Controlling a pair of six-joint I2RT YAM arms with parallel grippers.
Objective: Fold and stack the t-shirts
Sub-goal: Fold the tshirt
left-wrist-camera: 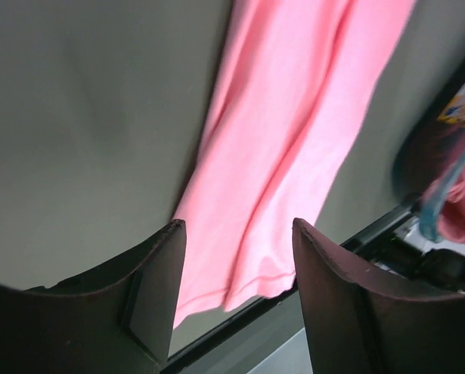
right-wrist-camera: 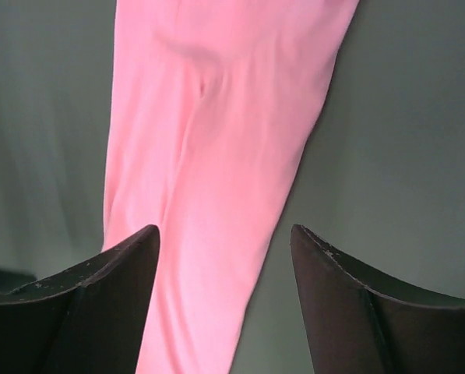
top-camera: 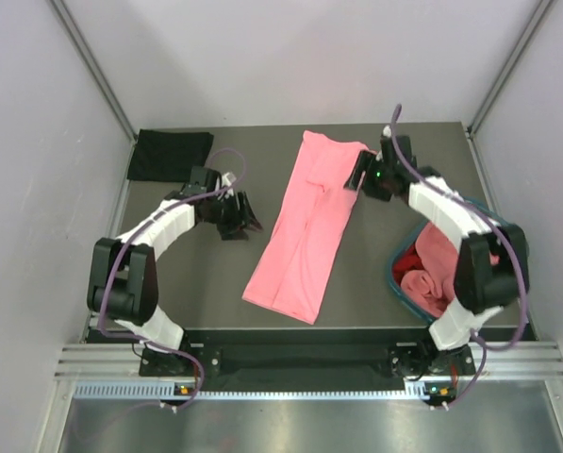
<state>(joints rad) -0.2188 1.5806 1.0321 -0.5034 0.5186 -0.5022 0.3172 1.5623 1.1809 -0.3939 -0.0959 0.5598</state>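
A salmon pink t-shirt (top-camera: 305, 226) lies on the dark table as a long narrow strip, running from the back centre towards the front. My right gripper (top-camera: 359, 172) hovers at its far right corner, jaws open and empty; the right wrist view shows the pink t-shirt (right-wrist-camera: 209, 156) below the right gripper (right-wrist-camera: 224, 230). My left gripper (top-camera: 243, 215) stands open and empty just left of the strip. In the left wrist view the pink t-shirt (left-wrist-camera: 294, 117) runs past the left gripper (left-wrist-camera: 238, 226). A black t-shirt (top-camera: 171, 154) lies folded at the back left.
A round teal basket (top-camera: 395, 276) at the right edge holds a red t-shirt (top-camera: 421, 285) and pinkish cloth (top-camera: 441, 250); the basket (left-wrist-camera: 442, 195) also shows blurred in the left wrist view. Grey walls close in the table on three sides.
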